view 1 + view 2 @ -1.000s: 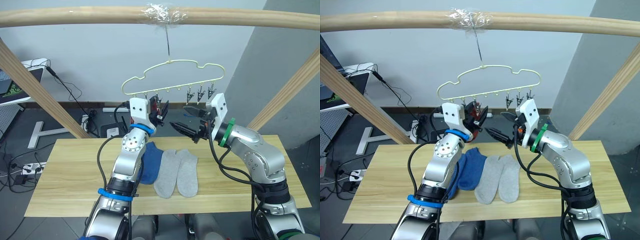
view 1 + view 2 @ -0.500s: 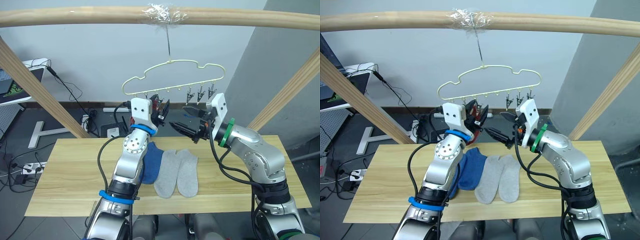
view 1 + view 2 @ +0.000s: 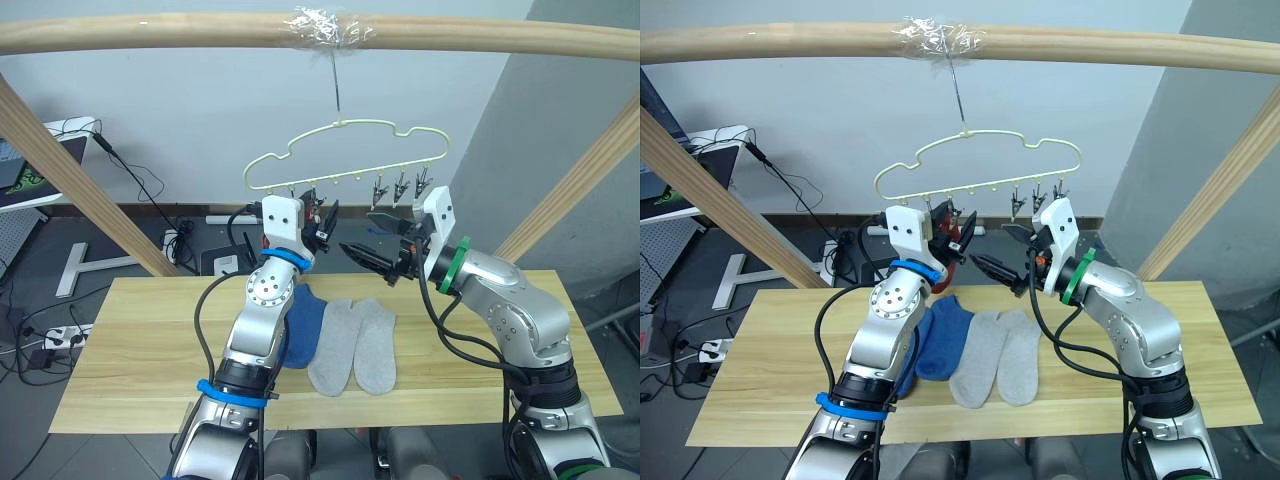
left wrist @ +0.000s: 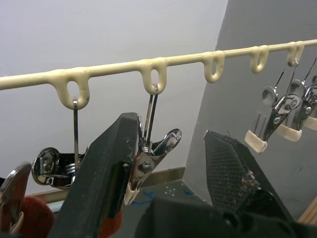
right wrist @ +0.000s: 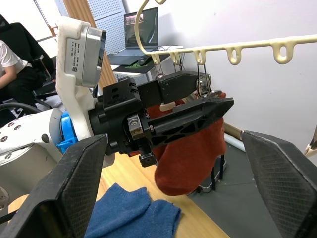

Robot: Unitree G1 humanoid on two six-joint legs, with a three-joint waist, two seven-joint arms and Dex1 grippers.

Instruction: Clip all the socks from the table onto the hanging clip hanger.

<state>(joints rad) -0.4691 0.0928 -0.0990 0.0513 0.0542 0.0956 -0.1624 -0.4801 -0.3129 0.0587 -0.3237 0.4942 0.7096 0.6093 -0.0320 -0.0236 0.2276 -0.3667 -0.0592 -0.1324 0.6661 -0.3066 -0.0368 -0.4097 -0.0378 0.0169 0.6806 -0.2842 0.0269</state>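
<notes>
— Four socks are lying on the counter [image 3: 140, 340]?
— Two grey socks [image 3: 355, 345] are lying side by side at mid-counter, touching; blue socks [image 3: 303, 322] are lying just beside them on the robot's left, partly behind the left arm. How many blue ones cannot be told.
— Red items?
— Two red socks are hanging from clips at the left end of the hanger [image 3: 345, 155].
— Left gripper [image 4: 171, 163]?
— Its fingers are standing partly open around the next, empty clip, one finger [image 4: 106, 173] touching it.
— Right gripper [image 3: 368, 238]?
— Hovering just beside the left one below the hanger bar, fingers spread wide, holding nothing.
</notes>
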